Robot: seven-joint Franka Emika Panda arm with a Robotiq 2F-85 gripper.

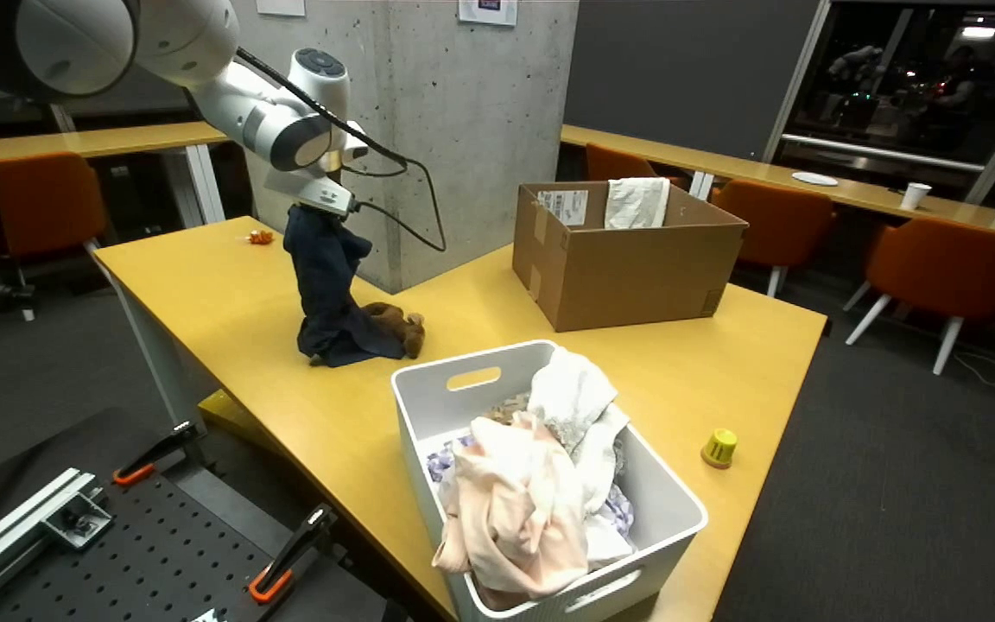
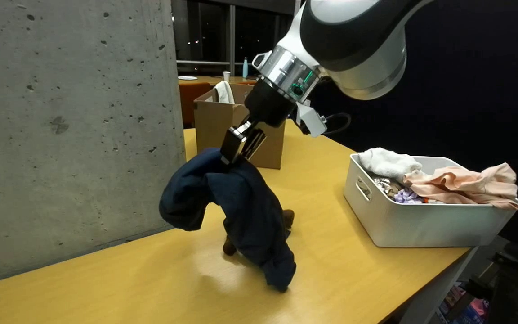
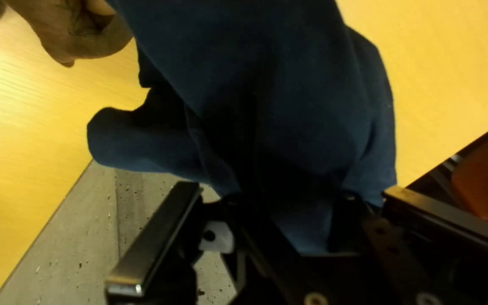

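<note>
1 navy cloth garment (image 2: 250, 202) hangs half-raised, pinched in my nearly closed black gripper (image 2: 237, 157), folds not yet clear of the brown plush toy (image 1: 396, 325) at 5 o'clock.

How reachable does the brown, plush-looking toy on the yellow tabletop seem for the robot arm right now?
No, probably not directly: the end effector is closed on a dark navy cloth that hangs down and seems draped over part of the toy.
</note>
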